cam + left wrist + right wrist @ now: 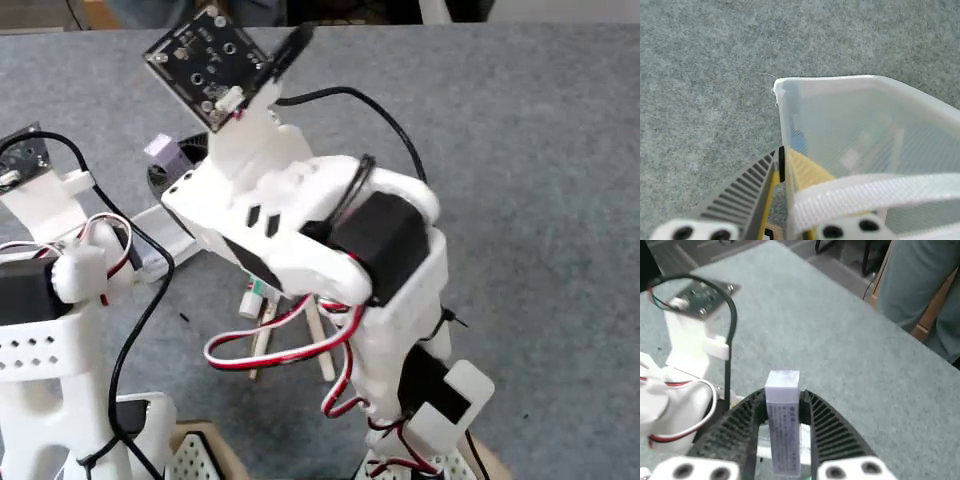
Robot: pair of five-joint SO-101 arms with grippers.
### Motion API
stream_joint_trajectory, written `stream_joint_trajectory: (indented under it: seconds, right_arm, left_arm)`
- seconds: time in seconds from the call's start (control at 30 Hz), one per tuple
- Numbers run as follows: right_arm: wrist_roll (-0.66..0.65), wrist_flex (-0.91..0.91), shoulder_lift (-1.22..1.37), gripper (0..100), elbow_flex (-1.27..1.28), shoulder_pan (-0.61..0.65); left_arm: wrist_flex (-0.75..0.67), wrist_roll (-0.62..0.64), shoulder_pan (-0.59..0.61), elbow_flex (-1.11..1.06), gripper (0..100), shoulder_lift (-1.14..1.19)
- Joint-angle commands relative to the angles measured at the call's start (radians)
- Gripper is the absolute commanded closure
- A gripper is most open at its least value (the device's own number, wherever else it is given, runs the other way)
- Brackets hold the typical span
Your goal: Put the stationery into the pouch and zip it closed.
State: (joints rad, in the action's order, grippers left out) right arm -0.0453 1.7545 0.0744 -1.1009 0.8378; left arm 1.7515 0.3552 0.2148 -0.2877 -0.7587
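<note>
Between the fingers of my right claw (782, 393) a white, lilac-ended rectangular eraser (782, 432) is clamped, long axis along them, pointing outward; my left claw (785, 161) pinches the edge of the translucent pouch (855, 125).

Both arms (250, 200) were white printed plastic, chunky black servo blocks (385, 240), loose red-white-black wires (215, 352), ribbed dark gripper fingers (740, 425), bare black camera boards (200, 55)
</note>
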Motion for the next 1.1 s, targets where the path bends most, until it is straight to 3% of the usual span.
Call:
stream_joint_trajectory:
  seconds: [0.0,0.27,0.53,0.73,0.93,1.07]
  right_arm:
    - [0.012,-0.020,-0.015,98.6,0.016,-0.037]
    - [0.015,-0.032,-0.015,98.6,0.105,-0.087]
    - [0.347,-0.092,-0.022,98.6,0.127,-0.057]
    - [0.367,-0.034,-0.024,98.6,0.124,0.020]
    - [0.508,-0.031,-0.022,98.6,0.127,0.017]
    - [0.526,-0.031,-0.015,98.6,0.128,0.017]
  left_arm:
    - [0.008,0.002,0.015,-0.001,97,0.003]
    - [0.008,0.002,0.016,-0.001,97,0.005]
    - [0.006,0.002,0.016,-0.001,97,0.005]
    - [0.006,0.002,0.016,-0.002,97,0.005]
    - [0.006,0.003,0.018,-0.002,97,0.005]
    - [0.006,0.005,0.033,-0.002,97,0.005]
